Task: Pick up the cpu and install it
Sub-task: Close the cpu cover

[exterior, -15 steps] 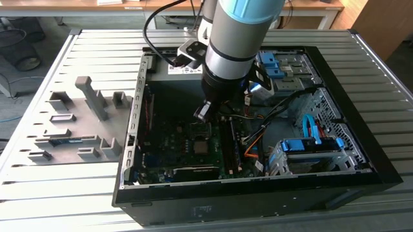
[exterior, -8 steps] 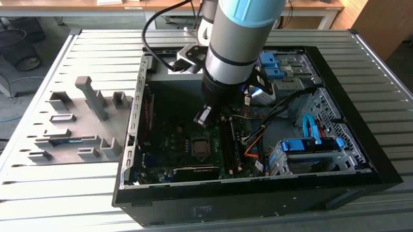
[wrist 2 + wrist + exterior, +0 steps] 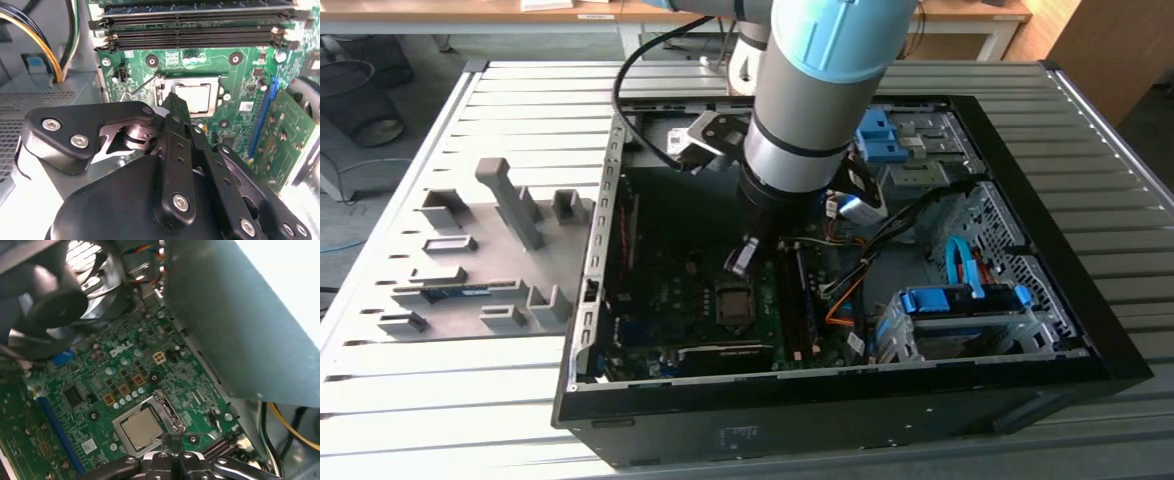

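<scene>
The cpu (image 3: pixel 141 429), a small square chip with a pale silvery top, lies flat inside the socket frame on the green motherboard (image 3: pixel 100 375). In the second wrist view the cpu (image 3: pixel 194 96) sits just beyond my black fingertip. My gripper (image 3: pixel 172 438) hovers at the socket's edge beside the thin metal lever, fingers together with nothing held between them. In the exterior view the gripper (image 3: pixel 742 262) hangs inside the open computer case, just above the socket (image 3: pixel 731 303).
Black memory slots (image 3: pixel 195 30) run beside the socket. A case fan (image 3: pixel 75 295) and a grey metal case wall (image 3: pixel 235 325) stand close by. Yellow and black cables (image 3: pixel 35 35), a blue drive cage (image 3: pixel 961 305) and a grey parts fixture (image 3: pixel 480 260) outside the case.
</scene>
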You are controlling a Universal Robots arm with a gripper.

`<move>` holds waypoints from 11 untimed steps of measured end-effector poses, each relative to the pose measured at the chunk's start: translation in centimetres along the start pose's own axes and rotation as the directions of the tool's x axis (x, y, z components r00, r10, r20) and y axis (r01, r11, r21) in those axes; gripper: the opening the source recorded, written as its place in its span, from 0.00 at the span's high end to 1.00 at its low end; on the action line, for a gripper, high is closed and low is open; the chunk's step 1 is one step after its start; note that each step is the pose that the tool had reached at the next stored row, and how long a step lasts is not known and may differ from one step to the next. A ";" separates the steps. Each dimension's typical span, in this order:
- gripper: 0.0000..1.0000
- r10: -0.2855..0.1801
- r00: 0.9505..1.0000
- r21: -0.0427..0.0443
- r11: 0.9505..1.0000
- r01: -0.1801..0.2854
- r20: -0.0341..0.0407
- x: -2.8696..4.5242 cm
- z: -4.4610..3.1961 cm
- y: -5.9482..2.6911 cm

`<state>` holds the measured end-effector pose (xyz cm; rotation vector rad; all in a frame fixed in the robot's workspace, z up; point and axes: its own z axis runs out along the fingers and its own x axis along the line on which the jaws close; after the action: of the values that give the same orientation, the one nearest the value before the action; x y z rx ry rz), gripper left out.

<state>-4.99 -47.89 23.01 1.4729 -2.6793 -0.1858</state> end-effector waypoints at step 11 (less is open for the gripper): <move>0.90 -0.105 0.994 -0.002 0.994 0.105 -0.017 0.22 1.94 -0.44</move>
<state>-4.99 -48.18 21.02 1.6086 -2.5899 -0.1809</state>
